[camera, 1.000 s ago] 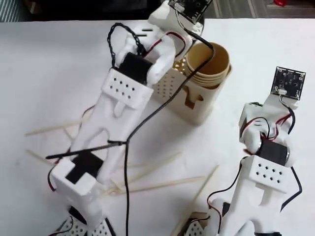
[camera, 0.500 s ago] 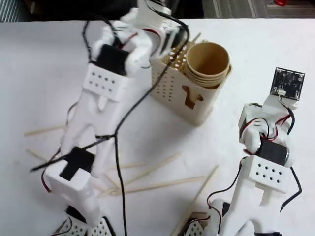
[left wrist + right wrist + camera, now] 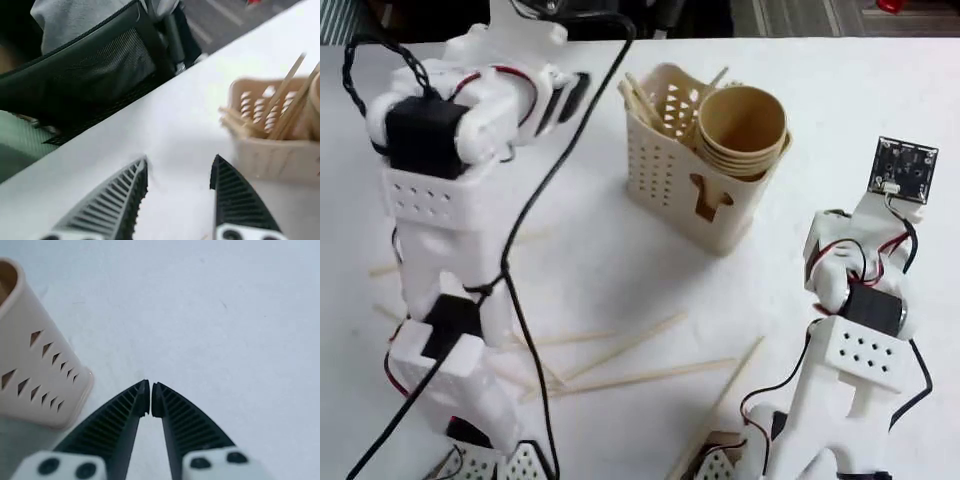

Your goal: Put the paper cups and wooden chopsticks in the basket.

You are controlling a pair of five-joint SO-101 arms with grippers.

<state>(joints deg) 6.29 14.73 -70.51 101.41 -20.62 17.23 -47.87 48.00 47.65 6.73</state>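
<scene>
Chopsticks [image 3: 640, 378] lie loose on the near half of the white table [image 3: 820, 70], scattered between the bases of the two arms, and most of them have their long axis running roughly side to side across the table. A few more are already standing in the basket [image 3: 665, 175], which sits toward the far side with the stacked paper cups [image 3: 745, 125] tucked into its right-hand end (so the cups look done, I'd say). The left gripper [image 3: 181, 162] hangs up by the far edge, just left of the basket, with its jaws spread wide and nothing between them. From there the loose sticks are behind it, back toward its own base and well apart from the jaws. The right gripper [image 3: 150, 390] sits off the basket's right side, tips pressed together on nothing, over bare table. One slanted stick [image 3: 730, 385] lies just beside the right arm's base, running from near to far, so that arm seems to me the closer one for it. The cluster in the middle looks reachable by either arm, and the jaws would want to close across a stick rather than along it.
</scene>
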